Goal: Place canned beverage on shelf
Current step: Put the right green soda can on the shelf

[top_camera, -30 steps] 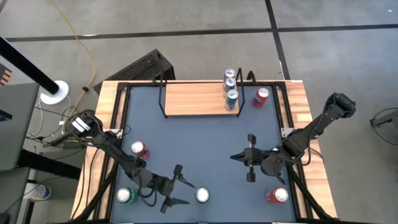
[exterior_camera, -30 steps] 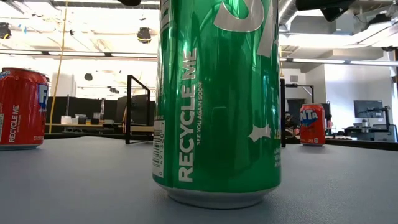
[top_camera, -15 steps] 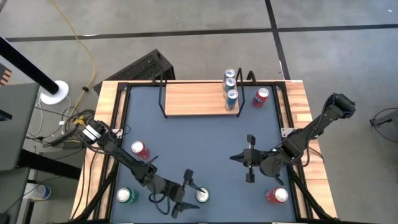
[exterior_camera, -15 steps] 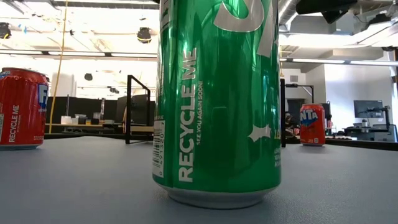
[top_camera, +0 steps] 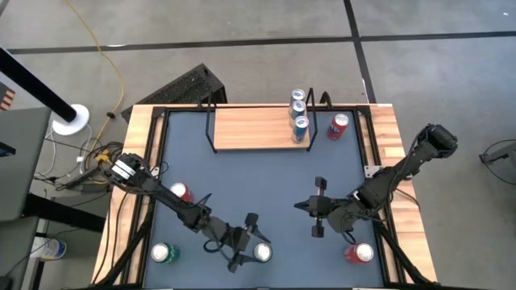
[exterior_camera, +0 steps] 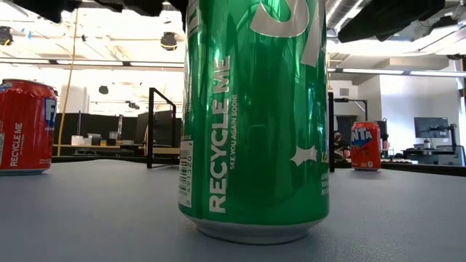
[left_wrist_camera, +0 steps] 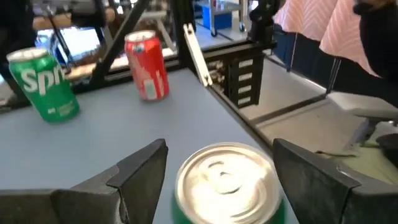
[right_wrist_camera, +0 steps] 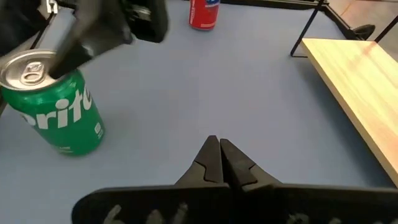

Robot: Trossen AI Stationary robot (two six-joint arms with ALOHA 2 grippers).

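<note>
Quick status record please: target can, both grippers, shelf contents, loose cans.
target: green can, upright at near table edge
left gripper: jaws open either side of the green can, not closed
right gripper: jaws shut, empty, mid-table
shelf: three blue cans at its right end
loose: second green can; three red cans on the table

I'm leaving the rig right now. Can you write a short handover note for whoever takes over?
Left hand: open, fingers either side of the green can at the table's near edge, not yet closed on it.
Right hand: shut, empty, waiting over the table's right half.
Shelf: three blue cans stand at its right end.
Left: grip the green can and set it on the shelf.
</note>
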